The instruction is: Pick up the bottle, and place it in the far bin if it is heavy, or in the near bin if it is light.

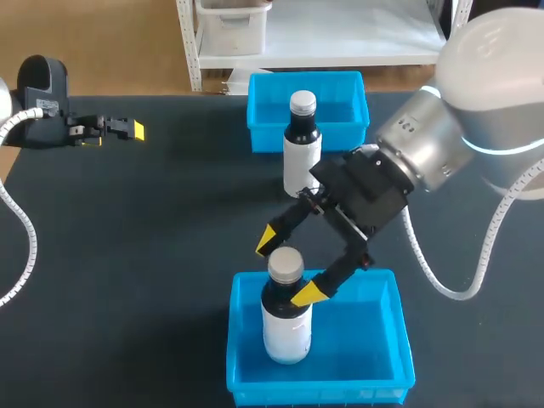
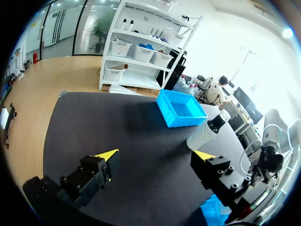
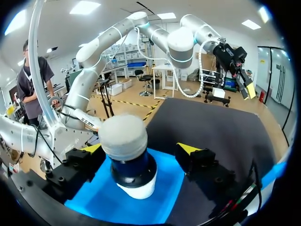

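Placement looks done: the bottle is stood upright in the near bin, so presumably it was judged light. Only pulling the right hand clear is left. That hand is released, its fingers spread either side of the cap, and no contact is seen. The left hand is held open and empty over the bench.
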Controlling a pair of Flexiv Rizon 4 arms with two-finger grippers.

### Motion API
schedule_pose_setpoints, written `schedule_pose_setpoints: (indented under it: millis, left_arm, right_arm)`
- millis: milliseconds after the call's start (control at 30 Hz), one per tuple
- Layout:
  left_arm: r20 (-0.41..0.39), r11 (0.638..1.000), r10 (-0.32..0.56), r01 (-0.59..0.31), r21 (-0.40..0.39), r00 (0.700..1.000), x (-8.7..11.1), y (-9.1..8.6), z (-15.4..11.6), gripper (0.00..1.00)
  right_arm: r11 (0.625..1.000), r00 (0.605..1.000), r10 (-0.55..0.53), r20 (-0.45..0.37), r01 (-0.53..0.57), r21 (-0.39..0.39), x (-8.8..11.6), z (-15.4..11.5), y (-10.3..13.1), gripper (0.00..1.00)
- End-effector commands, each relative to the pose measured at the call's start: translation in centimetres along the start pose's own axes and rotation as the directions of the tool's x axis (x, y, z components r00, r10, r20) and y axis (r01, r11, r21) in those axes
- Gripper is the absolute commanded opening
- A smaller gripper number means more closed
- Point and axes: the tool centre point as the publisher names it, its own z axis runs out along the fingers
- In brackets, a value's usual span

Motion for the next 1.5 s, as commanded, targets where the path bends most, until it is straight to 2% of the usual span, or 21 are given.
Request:
schedule_pose_setpoints:
  millis: [33, 233, 400, 600, 867, 933, 1133, 1500]
  left_arm:
    - [0.000, 1.000, 0.000, 0.000, 0.000, 1.000, 0.0, 0.0, 0.0, 1.00]
    - [0.000, 1.000, 0.000, 0.000, 0.000, 1.000, 0.0, 0.0, 0.0, 1.00]
    - [0.000, 1.000, 0.000, 0.000, 0.000, 1.000, 0.0, 0.0, 0.0, 1.00]
    - [0.000, 1.000, 0.000, 0.000, 0.000, 1.000, 0.0, 0.0, 0.0, 1.00]
    - [0.000, 1.000, 0.000, 0.000, 0.000, 1.000, 0.0, 0.0, 0.0, 1.00]
    - [0.000, 1.000, 0.000, 0.000, 0.000, 1.000, 0.0, 0.0, 0.0, 1.00]
    - [0.000, 1.000, 0.000, 0.000, 0.000, 1.000, 0.0, 0.0, 0.0, 1.00]
    - [0.000, 1.000, 0.000, 0.000, 0.000, 1.000, 0.0, 0.0, 0.0, 1.00]
  right_arm:
    - [1.000, 1.000, 0.013, -0.008, -0.012, 0.011, 0.7, -1.3, -0.2, 1.00]
    - [0.997, 0.998, 0.056, -0.043, -0.053, 0.060, 3.0, -5.3, -1.5, 1.00]
    - [0.979, 0.989, 0.120, -0.085, -0.103, 0.176, 5.0, -9.5, -3.0, 1.00]
    - [0.929, 0.975, 0.214, -0.056, -0.186, 0.321, 7.7, -15.1, -6.7, 1.00]
    - [0.843, 0.949, 0.315, -0.004, -0.278, 0.461, 11.0, -20.2, -12.8, 1.00]
    - [0.830, 0.947, 0.322, 0.000, -0.282, 0.482, 11.3, -21.1, -14.2, 1.00]
    - [0.821, 0.952, 0.306, 0.006, -0.267, 0.505, 11.7, -22.5, -18.4, 1.00]
    - [0.819, 0.962, 0.271, 0.009, -0.236, 0.523, 11.5, -21.8, -23.9, 1.00]
